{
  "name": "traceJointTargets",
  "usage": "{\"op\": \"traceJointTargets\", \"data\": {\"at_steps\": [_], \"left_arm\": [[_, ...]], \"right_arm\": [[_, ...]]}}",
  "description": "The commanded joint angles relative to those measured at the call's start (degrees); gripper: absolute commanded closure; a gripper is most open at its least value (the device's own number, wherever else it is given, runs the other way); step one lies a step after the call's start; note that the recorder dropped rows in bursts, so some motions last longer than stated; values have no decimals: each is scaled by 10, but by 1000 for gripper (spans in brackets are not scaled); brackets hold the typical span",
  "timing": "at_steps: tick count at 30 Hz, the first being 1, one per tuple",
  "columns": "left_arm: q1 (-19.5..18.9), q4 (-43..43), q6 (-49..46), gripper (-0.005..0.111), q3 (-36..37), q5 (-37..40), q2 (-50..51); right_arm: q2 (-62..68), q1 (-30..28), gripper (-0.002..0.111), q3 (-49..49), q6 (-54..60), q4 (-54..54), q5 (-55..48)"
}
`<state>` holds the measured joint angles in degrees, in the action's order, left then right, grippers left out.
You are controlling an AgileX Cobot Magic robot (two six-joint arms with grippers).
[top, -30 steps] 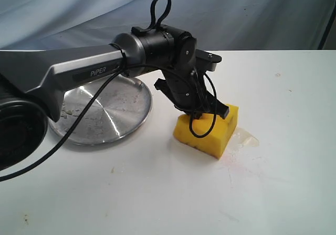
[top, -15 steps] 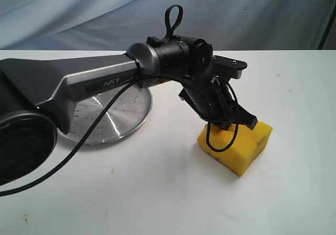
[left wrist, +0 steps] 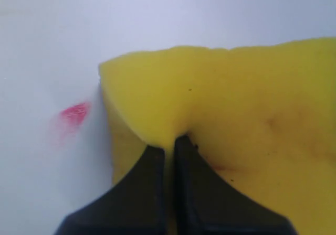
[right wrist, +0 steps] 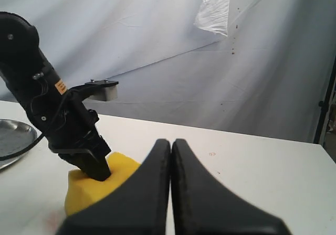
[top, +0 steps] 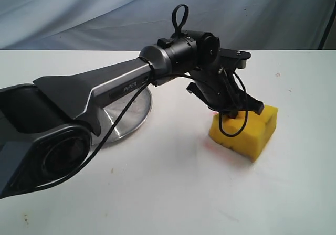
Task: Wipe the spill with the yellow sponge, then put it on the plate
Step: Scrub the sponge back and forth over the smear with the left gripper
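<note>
Clamped tight on the yellow sponge (top: pixel 251 134), the left gripper (top: pixel 239 112) has dragged it across the spill (left wrist: pixel 73 114), now only a pink smear.

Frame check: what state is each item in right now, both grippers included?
left gripper: shut on the yellow sponge.
yellow sponge: resting on the table, dented at the grip.
right gripper: shut, holding nothing.
plate: flat on the table, partly hidden, no sponge on it.
pink smear: on the table beside the sponge, uncovered.
</note>
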<state>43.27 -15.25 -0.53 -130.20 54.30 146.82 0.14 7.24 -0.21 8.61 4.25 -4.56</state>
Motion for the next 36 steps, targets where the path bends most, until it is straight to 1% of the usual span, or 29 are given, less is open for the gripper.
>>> {"op": "traceJointTargets", "data": {"at_steps": [1, 6, 12, 16, 22, 27, 29, 32, 36], "left_arm": [[-32, 80, 5, 107, -2, 44, 6], [-40, 136, -2, 107, -2, 104, 1], [-38, 144, -31, 107, -2, 157, -6], [-25, 142, -42, 107, 7, 157, -19], [7, 131, -45, 107, 50, 157, -50], [46, 63, -58, 107, 59, 114, -52], [61, 39, -58, 107, 59, 69, -52], [75, 9, -58, 107, 59, 2, -52], [74, -4, -50, 107, 59, -53, -52]], "right_arm": [[-1, -5, 108, 2, 0, -4, 2], [-1, -5, 108, 2, 0, -4, 2], [-1, -5, 108, 2, 0, -4, 2], [-1, -5, 108, 2, 0, -4, 2], [-1, -5, 108, 2, 0, -4, 2], [-1, -5, 108, 2, 0, -4, 2], [-1, -5, 108, 2, 0, -4, 2], [-1, -5, 108, 2, 0, -4, 2], [-1, -5, 108, 2, 0, -4, 2]]}}
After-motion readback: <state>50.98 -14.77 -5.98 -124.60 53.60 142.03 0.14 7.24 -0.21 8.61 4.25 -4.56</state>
